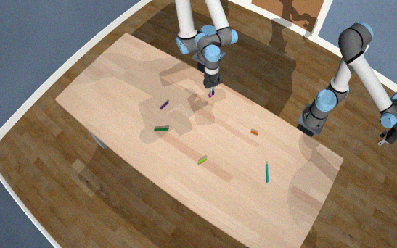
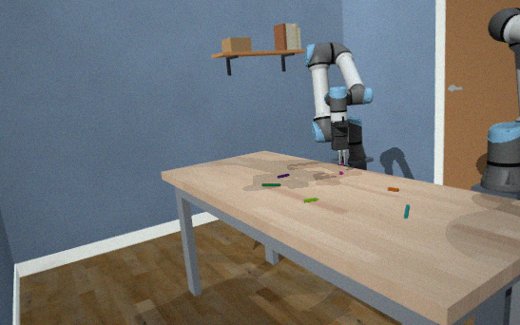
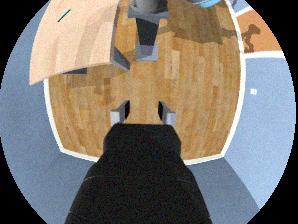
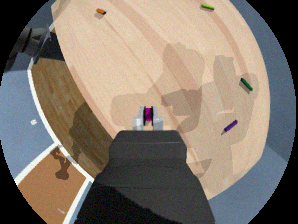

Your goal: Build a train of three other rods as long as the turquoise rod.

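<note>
My right gripper (image 1: pixel 212 93) (image 2: pixel 342 163) (image 4: pixel 148 112) is shut on a magenta rod and holds it above the table's back edge area. Another magenta rod (image 1: pixel 210 96) (image 2: pixel 341 173) lies on the table just below it. The purple rod (image 1: pixel 164 104) (image 2: pixel 283 176) (image 4: pixel 230 126) and green rod (image 1: pixel 161 128) (image 2: pixel 271 184) (image 4: pixel 246 84) lie apart. The turquoise rod (image 1: pixel 267 172) (image 2: pixel 406 211) (image 3: pixel 64 15) lies alone. My left gripper (image 1: pixel 382 139) (image 3: pixel 144 106) is open and empty, off the table.
The lime rod (image 1: pixel 202 159) (image 2: pixel 311 200) (image 4: pixel 207 7) lies near the middle of the table (image 1: pixel 123 120) (image 2: pixel 375 247). The orange rod (image 1: pixel 254 133) (image 2: pixel 393 189) (image 4: pixel 101 11) lies between it and the left arm's base. Arm shadows cover part of the top.
</note>
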Controlling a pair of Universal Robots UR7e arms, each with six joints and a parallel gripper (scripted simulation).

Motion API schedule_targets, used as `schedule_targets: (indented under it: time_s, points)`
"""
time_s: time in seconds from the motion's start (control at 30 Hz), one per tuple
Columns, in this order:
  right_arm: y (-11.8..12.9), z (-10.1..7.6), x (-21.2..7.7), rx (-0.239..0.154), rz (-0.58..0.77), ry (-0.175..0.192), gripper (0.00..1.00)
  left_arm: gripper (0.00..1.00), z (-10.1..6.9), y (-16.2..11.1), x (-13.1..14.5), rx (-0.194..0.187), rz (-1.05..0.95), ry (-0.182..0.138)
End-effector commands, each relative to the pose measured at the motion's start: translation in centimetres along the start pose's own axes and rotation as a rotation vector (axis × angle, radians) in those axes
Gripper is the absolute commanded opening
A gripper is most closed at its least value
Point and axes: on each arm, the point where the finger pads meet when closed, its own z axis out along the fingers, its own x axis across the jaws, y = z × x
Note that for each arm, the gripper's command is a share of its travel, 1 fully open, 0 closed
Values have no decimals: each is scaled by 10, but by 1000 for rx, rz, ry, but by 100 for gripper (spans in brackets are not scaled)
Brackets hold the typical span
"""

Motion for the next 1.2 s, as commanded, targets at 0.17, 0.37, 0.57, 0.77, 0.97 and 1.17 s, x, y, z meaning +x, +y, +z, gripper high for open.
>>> schedule_targets:
  time_s: [0.17,0.37,0.57,0.77,0.97,1.17]
  points:
    - [-2,34,0,4,0,0,24,100,0,0,0,-1,0,0]
    - [-2,38,0,4,0,0,24,100,0,0,0,-1,0,0]
    - [-2,38,0,4,0,0,24,100,0,0,0,-1,0,0]
    - [-2,38,0,4,0,0,24,100,0,0,0,-1,0,0]
    - [-2,38,0,4,0,0,24,100,0,0,0,-1,0,0]
    - [-2,38,0,4,0,0,24,100,0,0,0,-1,0,0]
